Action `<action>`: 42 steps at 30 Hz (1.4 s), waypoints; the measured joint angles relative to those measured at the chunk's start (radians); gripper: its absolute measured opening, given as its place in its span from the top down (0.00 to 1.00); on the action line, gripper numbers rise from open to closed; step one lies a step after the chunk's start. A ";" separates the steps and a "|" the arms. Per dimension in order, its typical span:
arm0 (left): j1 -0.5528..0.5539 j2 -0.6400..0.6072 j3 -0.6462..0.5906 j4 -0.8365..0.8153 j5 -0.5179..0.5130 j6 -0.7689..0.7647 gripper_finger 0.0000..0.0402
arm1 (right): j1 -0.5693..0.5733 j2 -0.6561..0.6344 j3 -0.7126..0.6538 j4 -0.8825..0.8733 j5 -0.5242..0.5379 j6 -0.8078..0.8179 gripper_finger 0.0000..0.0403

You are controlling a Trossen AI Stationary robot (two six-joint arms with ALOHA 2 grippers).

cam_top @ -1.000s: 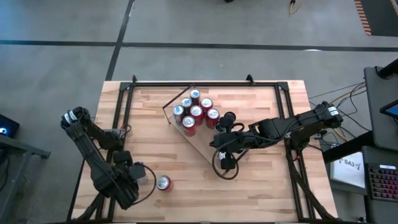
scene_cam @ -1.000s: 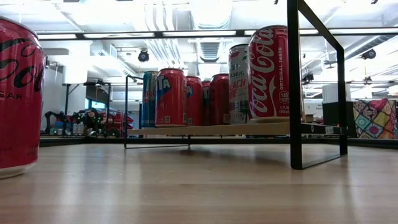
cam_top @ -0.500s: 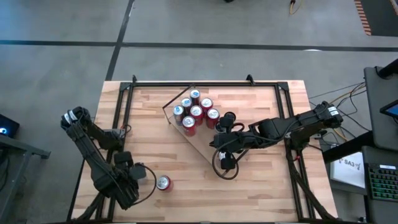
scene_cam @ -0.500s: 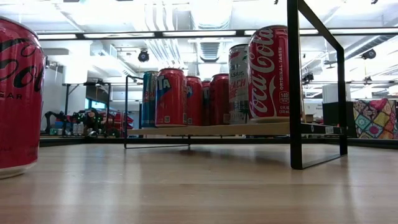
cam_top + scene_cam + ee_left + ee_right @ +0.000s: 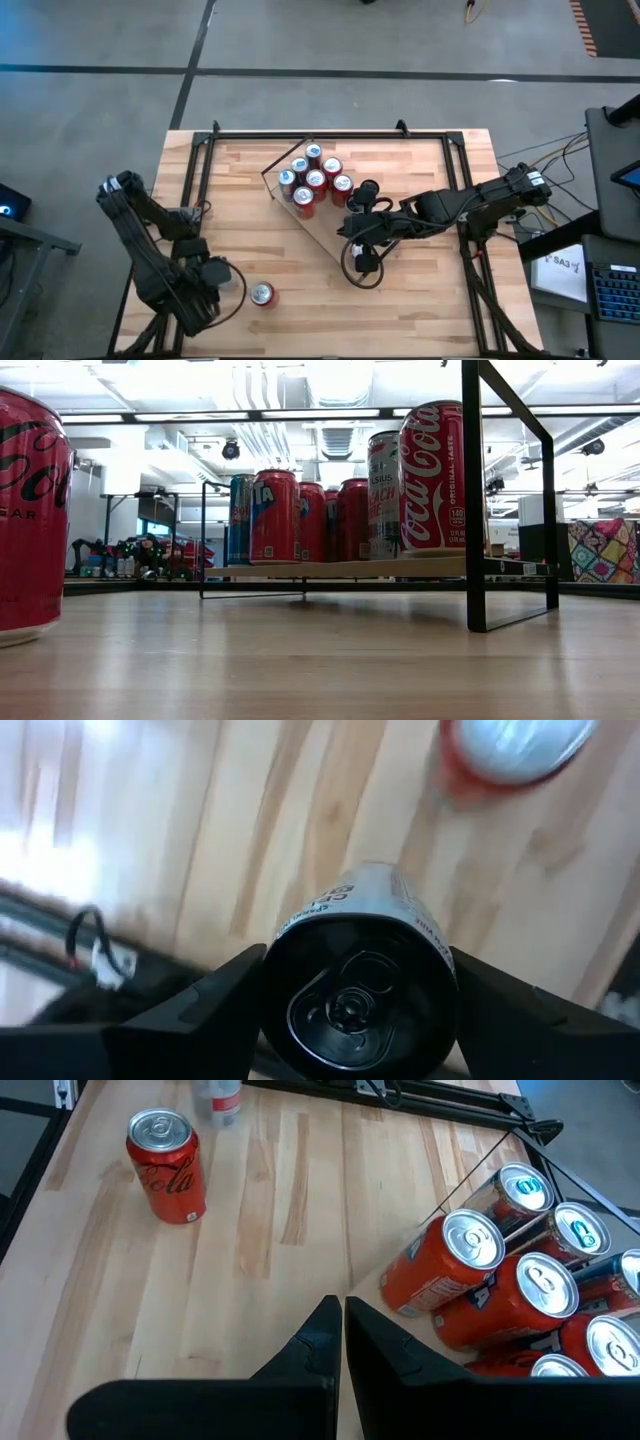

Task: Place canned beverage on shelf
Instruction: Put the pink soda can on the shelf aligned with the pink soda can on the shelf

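1. Table (image 5: 420, 160): one. It carries the shelf and the loose red can.

2. Shelf (image 5: 326, 224): one, set at an angle near the table's middle. Its cans are packed together at the far end. The near end is bare, and this is judged to be room kept for further cans.

3. Right gripper (image 5: 340, 1342): fingers pressed together, holding nothing. It hovers above the shelf's near end and appears to be waiting, clear of the bare board.

4. Left gripper (image 5: 218, 277): at the table's near left corner, pinching the silver can (image 5: 355, 970) across its body. The can's end faces the wrist camera. This grip is judged to be the pickup for transfer to the shelf. Whether the can is off the table cannot be told.

5. Red can (image 5: 262, 293): upright on the table just beside the left gripper, well apart from the shelf and not yet placed.

6. Count of cans: seven shelf cans (image 5: 316, 180), one silver, one red, so nine in total.
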 joint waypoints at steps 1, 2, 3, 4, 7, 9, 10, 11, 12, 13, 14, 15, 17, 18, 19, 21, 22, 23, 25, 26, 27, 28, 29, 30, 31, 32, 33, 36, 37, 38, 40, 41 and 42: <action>0.002 -0.004 0.019 0.004 -0.024 0.007 0.38 | 0.000 0.000 0.000 0.000 0.000 0.000 0.98; 0.004 -0.007 0.040 0.015 -0.049 0.015 0.38 | 0.000 0.000 0.000 -0.001 0.000 0.000 0.98; 0.009 -0.008 0.063 0.019 -0.073 0.019 0.38 | 0.000 -0.001 0.000 -0.005 0.000 0.001 0.98; 0.017 -0.008 0.082 0.017 -0.095 0.026 0.38 | 0.000 -0.002 0.000 -0.011 0.000 0.002 0.98; 0.040 -0.008 0.138 0.006 -0.153 0.084 0.38 | 0.000 -0.006 0.000 -0.042 0.000 0.020 0.98; 0.059 -0.008 0.173 0.011 -0.209 0.144 0.38 | 0.000 -0.007 0.000 -0.061 0.000 0.035 0.98; 0.069 -0.008 0.191 0.013 -0.237 0.176 0.38 | 0.000 -0.007 0.000 -0.070 0.000 0.041 0.98; 0.081 -0.008 0.207 0.013 -0.260 0.209 0.38 | 0.000 -0.008 0.000 -0.080 0.000 0.045 0.98; 0.095 -0.008 0.225 0.010 -0.280 0.245 0.38 | 0.000 -0.008 0.000 -0.090 0.000 0.048 0.98; 0.110 -0.008 0.243 0.010 -0.289 0.277 0.38 | 0.000 -0.008 0.000 -0.098 0.000 0.051 0.98; 0.127 -0.008 0.260 0.012 -0.290 0.306 0.38 | 0.000 -0.009 0.000 -0.103 0.000 0.053 0.98; 0.146 -0.009 0.274 0.012 -0.290 0.334 0.38 | 0.000 -0.009 0.000 -0.106 0.000 0.054 0.98; 0.176 -0.010 0.297 0.009 -0.290 0.389 0.38 | 0.000 -0.010 0.000 -0.107 0.000 0.055 0.98; 0.192 -0.010 0.307 0.011 -0.290 0.418 0.38 | 0.000 -0.010 0.000 -0.107 0.000 0.055 0.98; 0.208 -0.010 0.317 0.012 -0.291 0.446 0.38 | 0.000 -0.010 0.000 -0.108 0.000 0.055 0.98; 0.243 -0.010 0.329 0.010 -0.291 0.498 0.38 | 0.000 -0.010 0.000 -0.110 -0.001 0.055 0.98; 0.262 -0.010 0.333 0.010 -0.291 0.524 0.38 | 0.000 -0.010 0.000 -0.113 -0.002 0.054 0.98; 0.279 -0.010 0.337 0.011 -0.291 0.547 0.38 | 0.000 -0.010 0.000 -0.115 -0.002 0.054 0.98; 0.316 -0.010 0.344 0.017 -0.292 0.591 0.38 | 0.000 -0.011 0.000 -0.128 -0.007 0.058 0.98; 0.333 -0.010 0.345 0.024 -0.292 0.613 0.38 | 0.000 -0.011 0.003 -0.146 -0.017 0.066 0.98; 0.350 -0.010 0.345 0.036 -0.292 0.633 0.38 | 0.000 -0.011 0.007 -0.163 -0.026 0.074 0.98; 0.367 -0.010 0.345 0.047 -0.292 0.652 0.38 | 0.000 -0.011 0.011 -0.174 -0.027 0.084 0.98; 0.381 -0.010 0.345 0.055 -0.291 0.672 0.38 | 0.000 -0.011 0.014 -0.182 -0.028 0.094 0.98; 0.397 -0.010 0.345 0.062 -0.291 0.688 0.38 | 0.000 -0.012 0.015 -0.189 -0.029 0.098 0.98; 0.413 -0.010 0.345 0.071 -0.291 0.701 0.38 | 0.000 -0.014 0.015 -0.199 -0.030 0.101 0.98; 0.430 -0.010 0.345 0.088 -0.291 0.717 0.38 | 0.000 -0.017 0.015 -0.209 -0.036 0.105 0.98; 0.447 -0.010 0.345 0.112 -0.290 0.731 0.38 | 0.000 -0.018 0.015 -0.219 -0.043 0.107 0.98; 0.497 -0.009 0.345 0.193 -0.292 0.758 0.38 | 0.000 -0.029 0.015 -0.237 -0.052 0.111 0.98; 0.514 -0.009 0.345 0.215 -0.292 0.764 0.38 | 0.000 -0.033 0.015 -0.246 -0.052 0.118 0.98; 0.529 -0.009 0.345 0.238 -0.293 0.771 0.38 | 0.000 -0.039 0.015 -0.254 -0.052 0.122 0.98; 0.554 -0.008 0.344 0.281 -0.293 0.788 0.38 | 0.000 -0.049 0.015 -0.275 -0.052 0.133 0.98; 0.566 -0.006 0.344 0.298 -0.292 0.794 0.38 | 0.000 -0.058 0.015 -0.287 -0.052 0.139 0.98; 0.577 -0.005 0.344 0.314 -0.290 0.799 0.38 | 0.000 -0.063 0.015 -0.297 -0.053 0.142 0.98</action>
